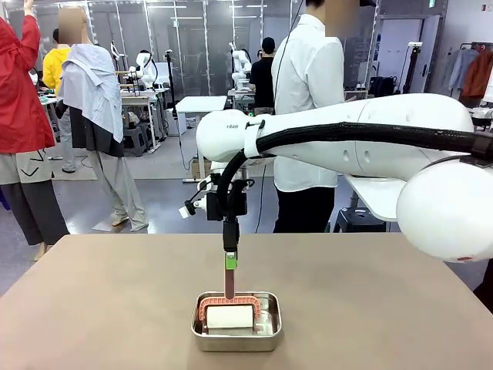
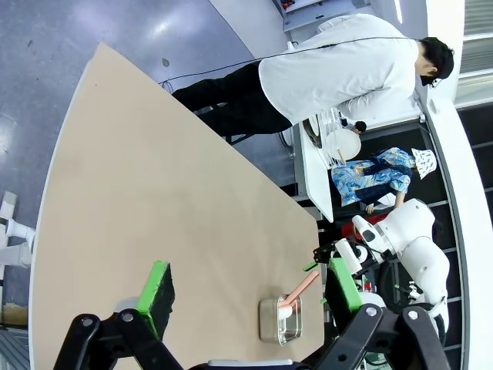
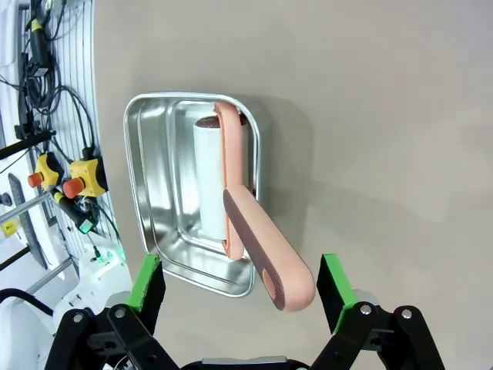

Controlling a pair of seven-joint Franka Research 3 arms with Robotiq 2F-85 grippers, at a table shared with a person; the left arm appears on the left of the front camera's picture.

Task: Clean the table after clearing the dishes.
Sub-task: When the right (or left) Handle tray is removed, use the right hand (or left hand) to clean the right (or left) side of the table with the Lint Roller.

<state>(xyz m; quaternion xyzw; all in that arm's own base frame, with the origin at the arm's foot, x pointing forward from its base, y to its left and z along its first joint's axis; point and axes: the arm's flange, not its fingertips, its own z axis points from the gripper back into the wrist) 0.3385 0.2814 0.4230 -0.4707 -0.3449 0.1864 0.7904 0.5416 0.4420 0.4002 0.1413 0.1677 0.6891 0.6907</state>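
Note:
The taupe table [image 1: 92,308] carries no dishes. A round white thing [image 2: 339,142], perhaps a plate, lies on a white side table under the person's hands. Near the front edge of the taupe table stands a small steel pan [image 1: 236,341] holding a lint roller [image 1: 229,316] with a pink handle [image 3: 258,239] that sticks up. My right gripper [image 3: 240,281] points straight down over the pan, open, its green pads either side of the handle's end without pressing it. High over the table [image 2: 154,193], my left gripper [image 2: 250,287] is open and holds nothing.
A person in a white shirt [image 1: 308,77] stands at the far side, bent toward the white side table [image 2: 312,166]. My right arm [image 1: 347,139] spans the table's right half. Other people stand at the back left.

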